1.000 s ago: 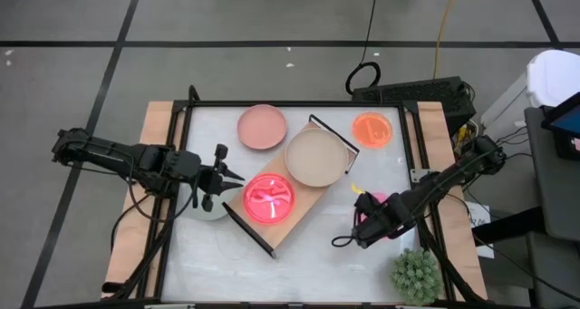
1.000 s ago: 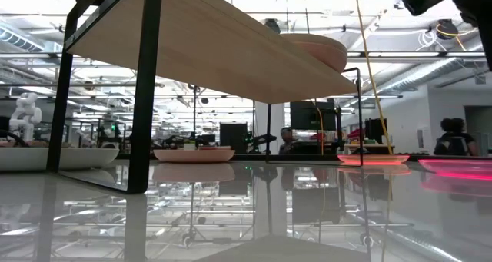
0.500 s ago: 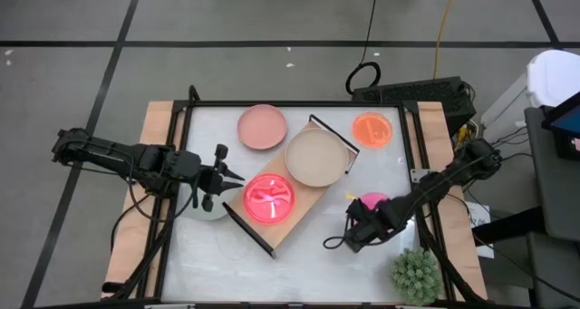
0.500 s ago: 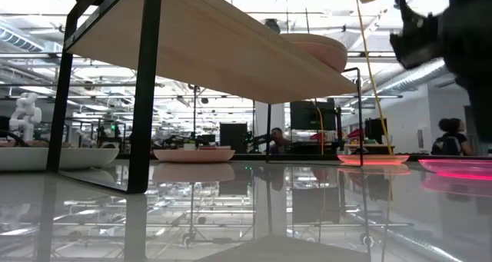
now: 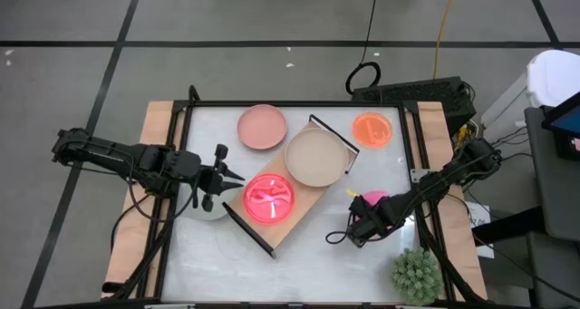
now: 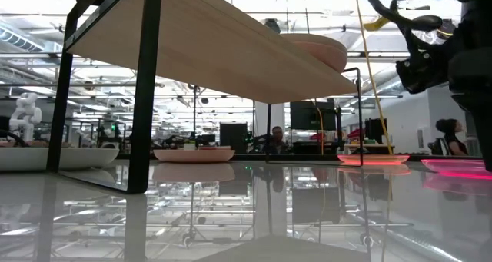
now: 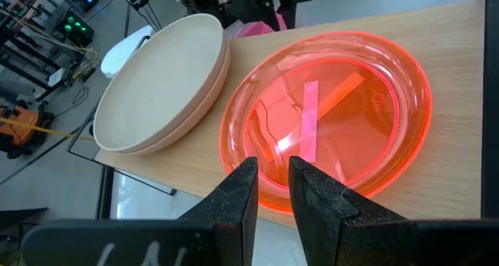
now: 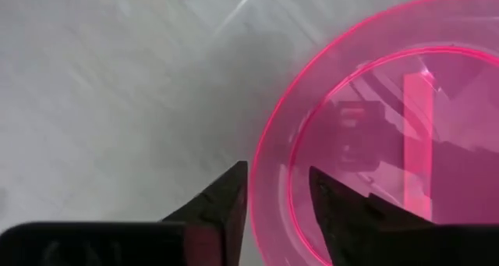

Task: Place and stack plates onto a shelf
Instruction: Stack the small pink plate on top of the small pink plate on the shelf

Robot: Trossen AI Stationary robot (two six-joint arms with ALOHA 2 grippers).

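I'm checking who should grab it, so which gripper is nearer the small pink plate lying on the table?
Right. The right gripper hovers just beside the small pink plate. The left gripper is far across the shelf, at the neon plate on it.

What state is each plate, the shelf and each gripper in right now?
shelf, standing on the table, holding two plates
beige plate, on the shelf
red-pink plate, on the shelf
dusty pink plate, on the table
orange plate, on the table
grey plate, on the table
neon pink plate, on the table
left gripper, at the red-pink plate's rim
right gripper, open, at the neon pink plate's rim
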